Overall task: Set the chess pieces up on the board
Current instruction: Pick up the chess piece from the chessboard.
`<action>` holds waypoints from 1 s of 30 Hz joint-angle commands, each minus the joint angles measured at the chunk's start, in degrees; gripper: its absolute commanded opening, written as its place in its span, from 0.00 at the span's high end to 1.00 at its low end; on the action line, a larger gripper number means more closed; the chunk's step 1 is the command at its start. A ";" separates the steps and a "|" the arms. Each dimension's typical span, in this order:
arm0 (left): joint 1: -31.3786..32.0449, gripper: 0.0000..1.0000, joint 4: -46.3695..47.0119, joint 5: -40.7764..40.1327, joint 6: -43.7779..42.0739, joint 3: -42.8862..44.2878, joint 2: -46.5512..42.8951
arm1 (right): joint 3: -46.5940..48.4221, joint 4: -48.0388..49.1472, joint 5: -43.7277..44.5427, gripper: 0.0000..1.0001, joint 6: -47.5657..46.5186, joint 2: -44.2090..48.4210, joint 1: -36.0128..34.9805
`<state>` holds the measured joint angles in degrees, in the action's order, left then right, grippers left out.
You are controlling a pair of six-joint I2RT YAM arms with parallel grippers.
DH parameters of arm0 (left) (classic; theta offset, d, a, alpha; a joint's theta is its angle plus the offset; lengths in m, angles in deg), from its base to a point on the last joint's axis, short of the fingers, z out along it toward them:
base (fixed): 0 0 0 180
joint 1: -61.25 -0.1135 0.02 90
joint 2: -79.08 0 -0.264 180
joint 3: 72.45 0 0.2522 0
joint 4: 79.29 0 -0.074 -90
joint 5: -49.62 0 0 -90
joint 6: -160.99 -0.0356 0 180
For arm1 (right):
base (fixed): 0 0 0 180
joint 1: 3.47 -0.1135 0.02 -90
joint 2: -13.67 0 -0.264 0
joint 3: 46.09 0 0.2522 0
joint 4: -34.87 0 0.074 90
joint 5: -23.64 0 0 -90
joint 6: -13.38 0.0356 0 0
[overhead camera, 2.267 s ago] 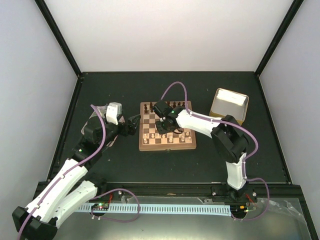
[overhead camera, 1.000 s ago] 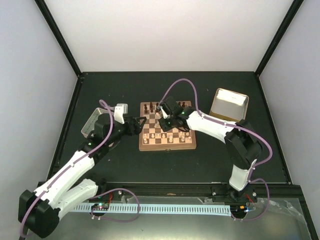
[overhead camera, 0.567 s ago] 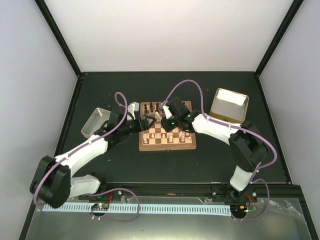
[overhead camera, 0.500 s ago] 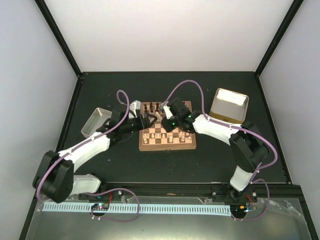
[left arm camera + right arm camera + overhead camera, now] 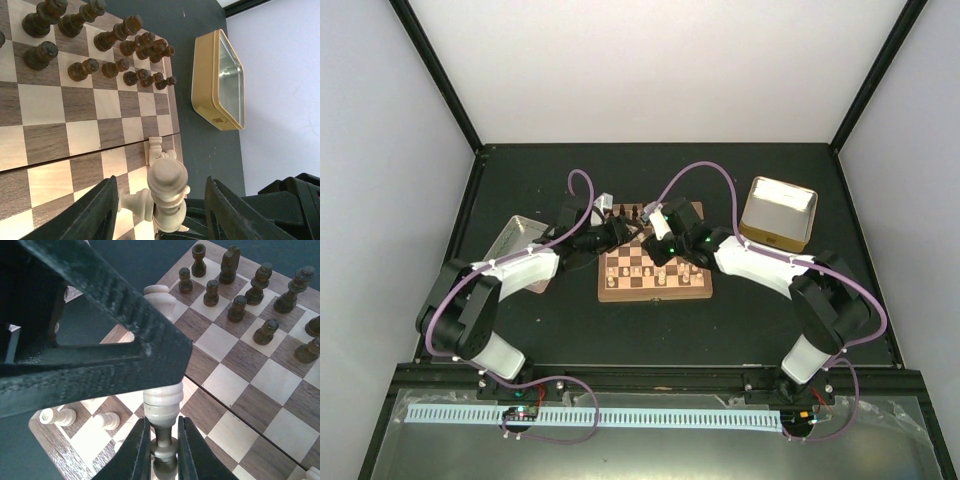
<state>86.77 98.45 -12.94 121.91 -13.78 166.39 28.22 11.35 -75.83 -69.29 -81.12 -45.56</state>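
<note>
The board (image 5: 665, 285) lies mid-table, and my two grippers meet over its far left part. My right gripper (image 5: 163, 427) is shut on the thin neck of a tall pale chess piece (image 5: 162, 401), holding it above the squares. My left gripper (image 5: 165, 190) is open around that same piece (image 5: 169, 181), one finger (image 5: 102, 212) on each side with a gap on both. In the right wrist view a left finger (image 5: 100, 345) crosses in front of the piece. Other pale pieces (image 5: 57, 416) stand on the near squares.
Dark brown pieces (image 5: 82, 70) fill the board's far rows. A tan tin (image 5: 778, 213) stands right of the board; it shows again as the tin (image 5: 220, 82) in the left wrist view. A shallow silver tray (image 5: 510, 240) lies to the left.
My left arm moved from the board's left edge further in over the board and its jaws narrowed around the pale piece. My right gripper kept its hold and shifted slightly.
</note>
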 commanded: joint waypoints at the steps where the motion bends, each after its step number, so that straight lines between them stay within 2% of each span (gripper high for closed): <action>1: -0.60 0.54 3.20 1.84 1.56 3.09 1.56 | -0.76 2.88 -1.33 0.98 -1.53 1.41 0.19; 12: -1.17 0.89 5.63 3.96 1.58 3.47 4.71 | -1.13 2.71 -1.07 0.98 -2.51 1.45 0.13; 15: -1.23 0.95 5.50 3.22 0.66 3.24 4.26 | -1.05 1.99 0.43 0.98 -2.41 1.12 0.15; 24: -1.42 0.97 1.20 -6.70 -4.18 -0.02 -0.89 | -0.13 -2.83 4.96 0.96 -0.74 -0.86 0.16; 30: -1.52 0.96 0.13 -7.23 -4.90 -1.74 -3.35 | 3.72 -7.18 6.53 0.92 1.41 -5.70 0.95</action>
<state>85.63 99.59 -18.01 118.65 -14.59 165.34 28.57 7.70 -71.77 -69.84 -83.15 -45.47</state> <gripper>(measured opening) 0.145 0.128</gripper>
